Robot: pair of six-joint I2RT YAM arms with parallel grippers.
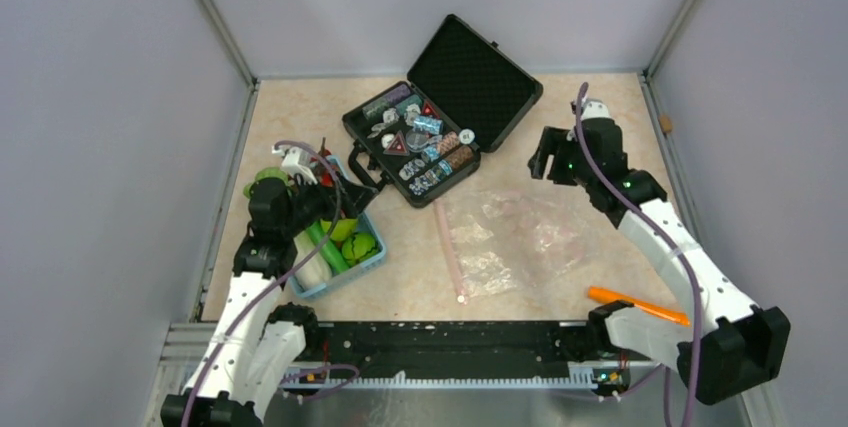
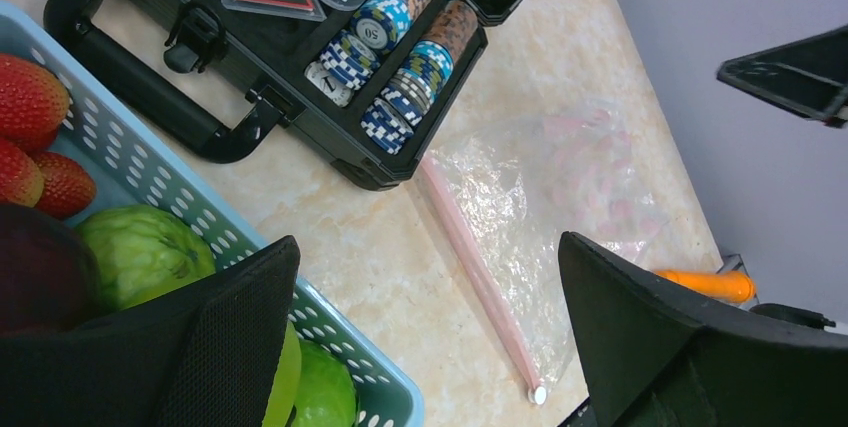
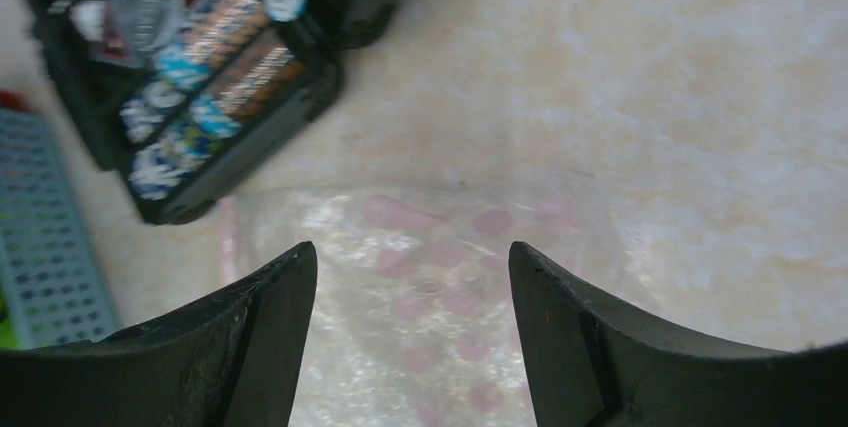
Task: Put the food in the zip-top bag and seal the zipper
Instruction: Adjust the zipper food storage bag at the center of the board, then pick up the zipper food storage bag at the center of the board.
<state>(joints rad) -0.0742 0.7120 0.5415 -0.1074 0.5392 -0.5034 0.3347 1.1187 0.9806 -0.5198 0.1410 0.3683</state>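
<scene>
The zip-top bag (image 1: 510, 237) lies flat and crinkled on the table, right of centre. Its pink zipper (image 1: 450, 252) runs along the bag's left edge, also in the left wrist view as the zipper (image 2: 470, 247). The food sits in a light blue basket (image 1: 372, 259) at the left: a long green cucumber (image 1: 325, 244), a green leafy ball (image 2: 140, 247), red pieces (image 2: 30, 97) and a dark purple piece (image 2: 40, 282). My left gripper (image 1: 338, 195) (image 2: 428, 239) hangs open over the basket, empty. My right gripper (image 1: 548, 162) (image 3: 410, 247) stands open above the bag's (image 3: 440, 327) far side, holding nothing.
An open black case (image 1: 440, 117) of chips and trinkets stands behind the bag, its front corner close to the zipper's far end. An orange elongated piece (image 1: 635, 304) lies by the right arm's base. Grey walls close in the table on three sides.
</scene>
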